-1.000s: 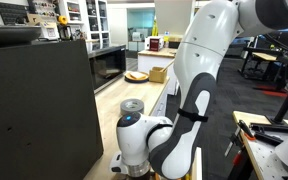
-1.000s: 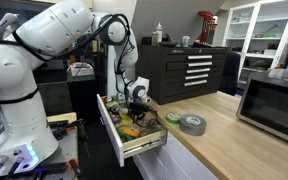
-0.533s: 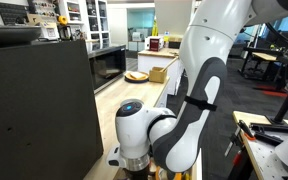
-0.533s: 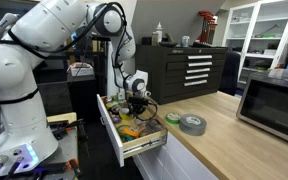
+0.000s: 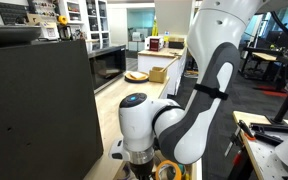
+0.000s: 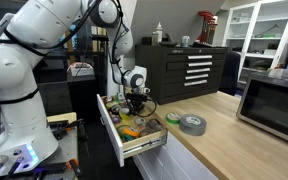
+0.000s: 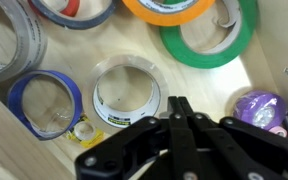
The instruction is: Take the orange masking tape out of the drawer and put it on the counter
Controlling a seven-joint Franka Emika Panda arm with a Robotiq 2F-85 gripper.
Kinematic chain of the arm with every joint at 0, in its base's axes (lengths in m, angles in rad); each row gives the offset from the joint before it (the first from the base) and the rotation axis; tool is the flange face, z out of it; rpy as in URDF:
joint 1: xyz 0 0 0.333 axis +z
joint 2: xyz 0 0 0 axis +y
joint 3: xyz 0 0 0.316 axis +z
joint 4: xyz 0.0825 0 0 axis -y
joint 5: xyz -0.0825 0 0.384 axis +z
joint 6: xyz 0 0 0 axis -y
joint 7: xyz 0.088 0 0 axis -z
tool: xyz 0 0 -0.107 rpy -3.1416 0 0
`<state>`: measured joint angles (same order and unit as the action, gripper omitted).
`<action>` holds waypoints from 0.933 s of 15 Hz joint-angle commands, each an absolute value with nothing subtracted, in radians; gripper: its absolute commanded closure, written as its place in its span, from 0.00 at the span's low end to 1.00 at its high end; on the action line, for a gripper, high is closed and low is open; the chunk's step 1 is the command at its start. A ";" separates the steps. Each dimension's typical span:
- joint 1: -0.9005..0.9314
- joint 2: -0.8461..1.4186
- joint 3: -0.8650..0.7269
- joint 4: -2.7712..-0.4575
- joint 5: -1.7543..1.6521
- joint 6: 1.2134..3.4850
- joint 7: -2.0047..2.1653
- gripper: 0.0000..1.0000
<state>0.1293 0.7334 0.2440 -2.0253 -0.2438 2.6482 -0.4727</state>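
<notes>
Wrist view: black gripper [image 7: 180,104], jaws together and empty, above pale-wood drawer [image 7: 9,140]; slim tip probably meant to hook the yellow-orange masking tape ring [image 7: 169,14].

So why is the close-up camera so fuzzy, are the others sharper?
Wrist view: the end effector, close to the lens, is dark but clear; the green tape roll is slightly soft. Both exterior views are sharper, though in an exterior view the arm blocks much.
</notes>
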 commanded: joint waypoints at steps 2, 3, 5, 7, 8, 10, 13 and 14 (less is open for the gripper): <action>0.139 0.632 0.252 -2.103 -0.215 2.562 -0.403 0.73; 0.136 0.627 0.255 -2.106 -0.209 2.545 -0.399 0.72; 0.134 0.608 0.260 -2.121 -0.194 2.526 -0.385 0.64; 0.132 0.594 0.265 -2.131 -0.176 2.512 -0.378 0.51; 0.130 0.588 0.268 -2.136 -0.166 2.507 -0.376 0.45; 0.126 0.580 0.270 -2.145 -0.145 2.495 -0.375 0.32; 0.123 0.572 0.267 -2.154 -0.113 2.469 -0.366 0.14; 0.123 0.572 0.267 -2.157 -0.102 2.458 -0.360 0.07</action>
<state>0.1297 0.6268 0.2636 -2.1099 -0.1341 2.5065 -0.3951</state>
